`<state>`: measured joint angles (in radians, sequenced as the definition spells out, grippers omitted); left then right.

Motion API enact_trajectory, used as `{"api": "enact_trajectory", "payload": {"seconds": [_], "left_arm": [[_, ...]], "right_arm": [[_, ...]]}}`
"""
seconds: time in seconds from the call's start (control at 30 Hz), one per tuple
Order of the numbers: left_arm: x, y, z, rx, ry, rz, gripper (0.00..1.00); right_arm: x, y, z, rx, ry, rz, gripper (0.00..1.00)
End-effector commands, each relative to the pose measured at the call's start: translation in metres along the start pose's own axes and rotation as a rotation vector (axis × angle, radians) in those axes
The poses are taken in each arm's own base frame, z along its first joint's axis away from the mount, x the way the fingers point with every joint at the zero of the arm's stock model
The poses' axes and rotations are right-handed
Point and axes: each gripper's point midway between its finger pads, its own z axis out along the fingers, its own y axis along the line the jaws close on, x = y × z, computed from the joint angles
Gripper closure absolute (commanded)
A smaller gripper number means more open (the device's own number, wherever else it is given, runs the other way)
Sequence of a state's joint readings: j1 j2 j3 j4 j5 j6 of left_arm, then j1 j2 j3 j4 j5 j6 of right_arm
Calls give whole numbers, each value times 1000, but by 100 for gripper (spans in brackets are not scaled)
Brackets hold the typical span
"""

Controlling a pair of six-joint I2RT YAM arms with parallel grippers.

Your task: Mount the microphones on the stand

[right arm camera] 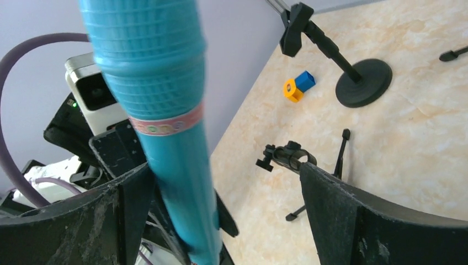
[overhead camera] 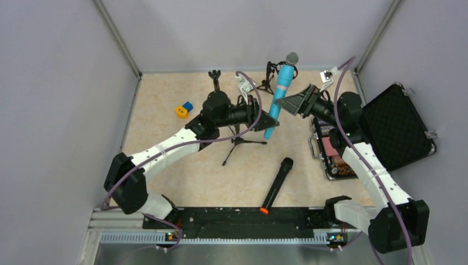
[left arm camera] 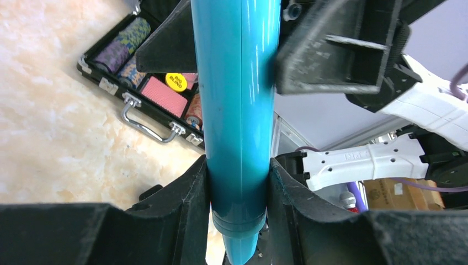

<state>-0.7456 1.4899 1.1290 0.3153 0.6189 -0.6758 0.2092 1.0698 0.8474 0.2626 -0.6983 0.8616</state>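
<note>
A light blue microphone [overhead camera: 282, 91] with a grey grille stands tilted in the air over the middle of the table, head toward the back wall. My left gripper [overhead camera: 269, 120] is shut on its lower body [left arm camera: 238, 110], both pads pressed against it just above the tail. My right gripper [overhead camera: 282, 102] is open around the upper body [right arm camera: 165, 138]; the barrel lies near its left finger, with a wide gap to the right one. A black microphone [overhead camera: 277, 185] with an orange end lies on the table in front. A black tripod stand [overhead camera: 241, 141] with its clip [right arm camera: 290, 155] stands below the left gripper.
Two more black stands [overhead camera: 267, 77] [overhead camera: 215, 79] are near the back wall; one has a round base [right arm camera: 361, 83]. A small orange and blue piece [overhead camera: 184, 109] lies at the back left. An open black case [overhead camera: 397, 127] with chips [left arm camera: 149, 91] sits at the right.
</note>
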Motion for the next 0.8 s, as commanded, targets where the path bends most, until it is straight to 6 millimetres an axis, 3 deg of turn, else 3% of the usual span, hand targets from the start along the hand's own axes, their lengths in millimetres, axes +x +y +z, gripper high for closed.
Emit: {"api": "enact_trajectory", "payload": {"seconds": [0.0,0.33,0.53,0.6,0.77], "left_arm": [[-24,-29,-21,34,-82,109,100],[-14,-40,-30,78,-71,73,100],[-7,-40,-30,95,-54,47,100],[-6,-37,-30,82,-50,55,100],[-8,-34,-33,58,-61,71,100]], "right_arm": [[-24,34,-3,-123,-15,-57,1],[-31,75,7,-319,14,-74,2],[-27,87,18,-391,32,-44,15],[-28,88,20,-409,36,-36,26],[-26,91,19,-439,52,-27,80]]}}
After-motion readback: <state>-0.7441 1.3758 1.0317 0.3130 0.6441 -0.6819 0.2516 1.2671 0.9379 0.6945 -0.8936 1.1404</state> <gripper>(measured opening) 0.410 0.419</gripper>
